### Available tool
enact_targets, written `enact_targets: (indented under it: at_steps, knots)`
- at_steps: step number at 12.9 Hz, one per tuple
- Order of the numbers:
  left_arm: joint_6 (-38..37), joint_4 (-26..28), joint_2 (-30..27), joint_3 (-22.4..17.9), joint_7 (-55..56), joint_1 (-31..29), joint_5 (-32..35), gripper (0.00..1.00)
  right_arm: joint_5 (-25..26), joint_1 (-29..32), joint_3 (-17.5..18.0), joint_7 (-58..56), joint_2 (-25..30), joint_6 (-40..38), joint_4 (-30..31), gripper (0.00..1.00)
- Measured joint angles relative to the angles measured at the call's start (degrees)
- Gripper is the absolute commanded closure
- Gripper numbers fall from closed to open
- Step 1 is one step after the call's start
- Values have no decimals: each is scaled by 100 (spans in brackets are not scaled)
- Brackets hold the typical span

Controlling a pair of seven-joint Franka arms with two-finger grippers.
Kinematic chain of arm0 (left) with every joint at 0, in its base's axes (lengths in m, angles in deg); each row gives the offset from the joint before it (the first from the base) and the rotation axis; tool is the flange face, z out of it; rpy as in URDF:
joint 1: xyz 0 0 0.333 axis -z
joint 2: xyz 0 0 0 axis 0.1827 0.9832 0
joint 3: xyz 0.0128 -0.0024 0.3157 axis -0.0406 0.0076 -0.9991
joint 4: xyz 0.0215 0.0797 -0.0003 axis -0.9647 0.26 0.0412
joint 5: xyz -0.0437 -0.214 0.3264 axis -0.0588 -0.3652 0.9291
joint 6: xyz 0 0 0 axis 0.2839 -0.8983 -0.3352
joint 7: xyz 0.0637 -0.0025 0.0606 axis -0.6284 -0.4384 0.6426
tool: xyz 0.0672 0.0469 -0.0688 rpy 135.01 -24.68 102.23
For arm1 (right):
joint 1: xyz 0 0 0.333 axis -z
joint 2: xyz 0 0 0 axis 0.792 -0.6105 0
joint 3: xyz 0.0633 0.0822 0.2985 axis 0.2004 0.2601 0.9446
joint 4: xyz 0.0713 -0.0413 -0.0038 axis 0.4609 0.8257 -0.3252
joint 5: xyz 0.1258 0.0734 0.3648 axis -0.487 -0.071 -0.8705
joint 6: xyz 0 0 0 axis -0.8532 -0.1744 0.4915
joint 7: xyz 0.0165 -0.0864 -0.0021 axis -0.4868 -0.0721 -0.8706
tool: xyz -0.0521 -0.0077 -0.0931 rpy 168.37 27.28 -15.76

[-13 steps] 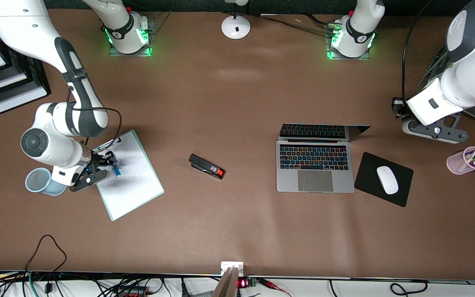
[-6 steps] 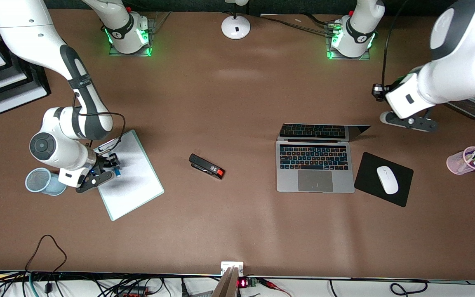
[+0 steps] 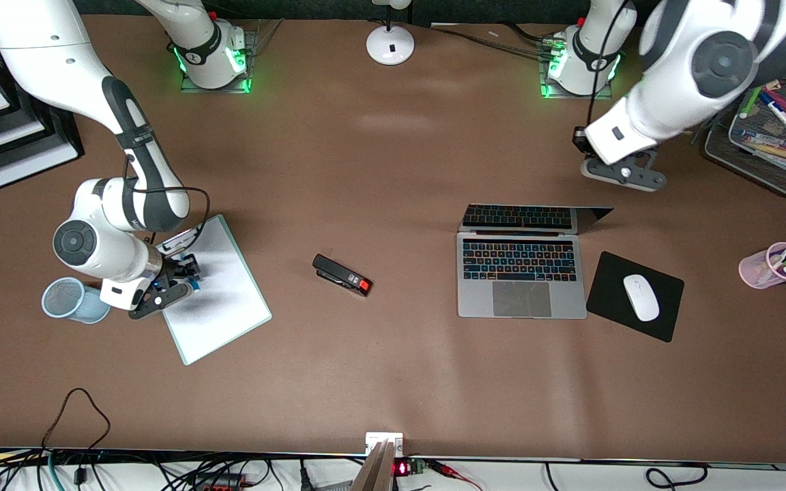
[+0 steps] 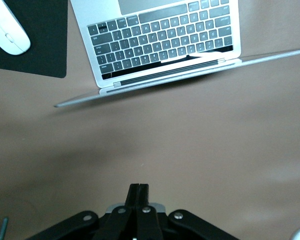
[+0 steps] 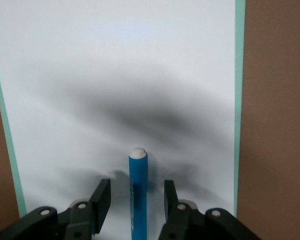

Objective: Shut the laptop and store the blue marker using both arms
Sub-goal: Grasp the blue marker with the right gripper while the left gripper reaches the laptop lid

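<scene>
Black stapler (image 3: 342, 275), white mouse (image 3: 641, 297) (on mouse pad (image 3: 611, 279)), clipboard (image 3: 226, 307), lamp base (image 3: 390, 45)

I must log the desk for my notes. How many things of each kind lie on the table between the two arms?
Laptop: 1
Mouse: 1
Mouse pad: 1
Stapler: 1
Whiteboard: 1
Blue marker: 1
Total: 6

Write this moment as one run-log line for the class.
laptop: open | blue marker: on whiteboard, between open right gripper fingers | left gripper: shut, over table
</scene>
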Motion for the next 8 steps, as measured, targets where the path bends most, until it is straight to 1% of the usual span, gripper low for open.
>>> enact_targets:
  at_steps: [1,2,3,4,6,7,8]
  knots:
    - [310,319,-143,31,0,0,-5,100,0,-15,0,0,-29,28,-1,52]
    - [591,525,-214,42,0,0,-6,100,0,-25,0,0,-61,53,-1,53]
    - [917,678,-229,44,0,0,-6,100,0,-29,0,0,-85,76,-1,53]
    - [1259,809,-208,56,0,-1,-7,100,0,-29,0,0,-100,89,-2,56]
    - [1966,1024,-50,165,0,0,-7,100,0,-29,0,-1,-116,103,-3,56]
    - [2292,1084,100,209,2,0,-8,100,0,-29,0,-1,-124,106,-3,57]
    - [2595,1103,277,228,2,0,-8,100,0,-29,0,-1,-132,108,-3,59]
